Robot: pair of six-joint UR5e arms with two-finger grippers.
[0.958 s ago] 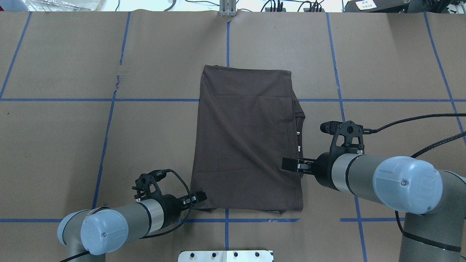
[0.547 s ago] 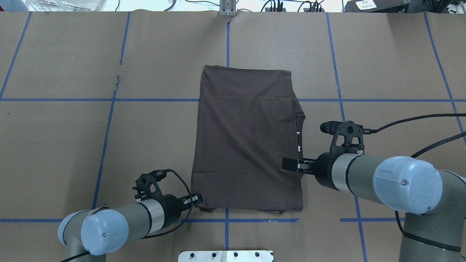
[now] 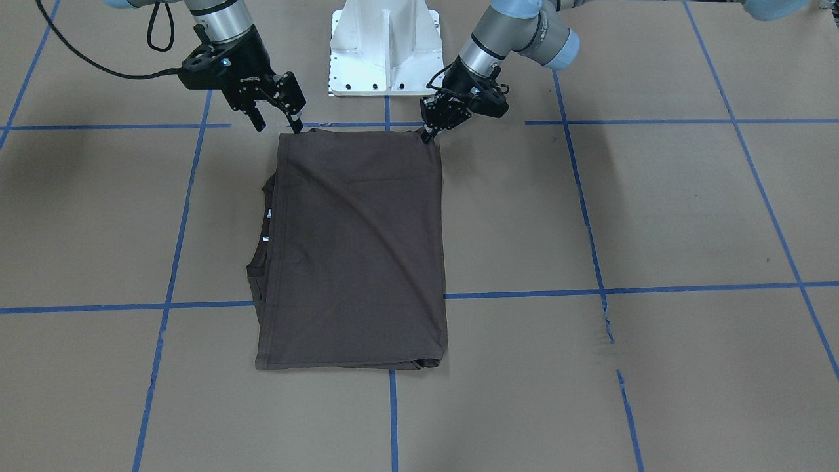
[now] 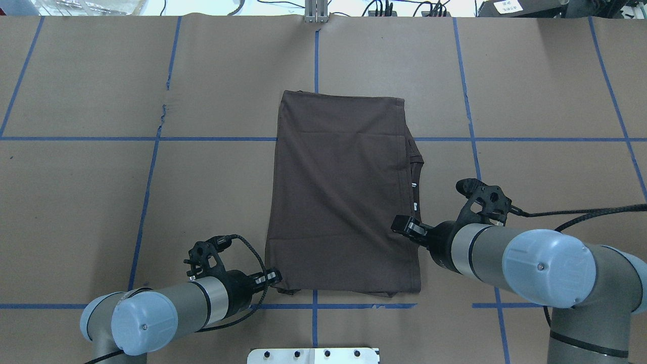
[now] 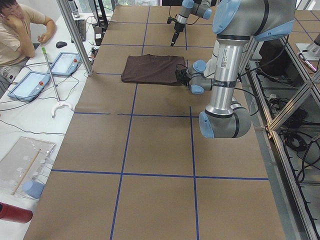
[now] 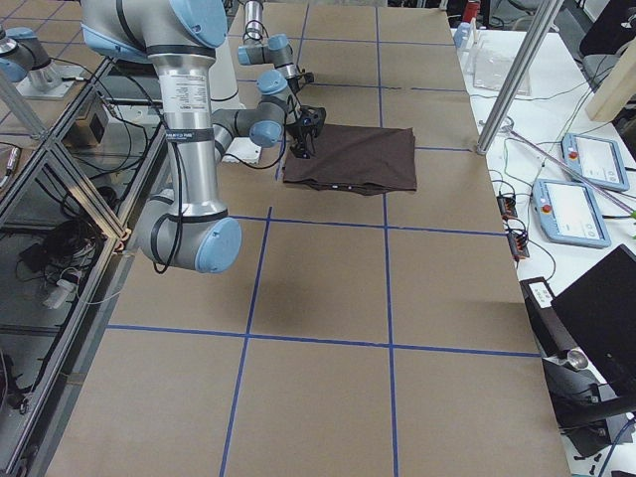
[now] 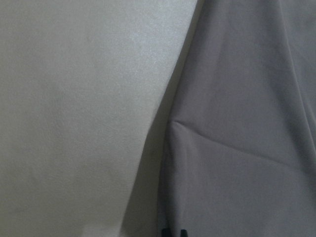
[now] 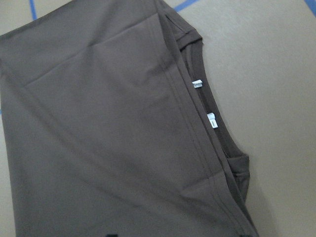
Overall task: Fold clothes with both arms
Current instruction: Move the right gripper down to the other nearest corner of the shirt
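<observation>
The dark brown T-shirt (image 4: pixel 343 192) (image 3: pixel 354 242) lies folded into a tall rectangle in the middle of the table. Its collar and white neck tags (image 8: pixel 197 83) peek out along the edge on my right arm's side. My left gripper (image 4: pixel 275 277) (image 3: pixel 427 134) sits low at the shirt's near left corner, shut on the cloth, which rises in a small ridge (image 7: pixel 170 126) towards the fingertips. My right gripper (image 4: pixel 402 224) (image 3: pixel 278 121) hangs open above the near right edge, fingers spread, holding nothing.
The white pedestal base (image 3: pixel 387 46) stands just behind the shirt's near edge. Blue tape lines cross the brown paper cover, which has a small tear (image 4: pixel 163 111). A person (image 5: pixel 20 25) sits at a side bench with tablets (image 6: pixel 586 159).
My left gripper has closed on the cloth at the shirt's near left corner. My right arm has swung, its wrist turning and dropping nearer the robot, gripper still over the right edge.
</observation>
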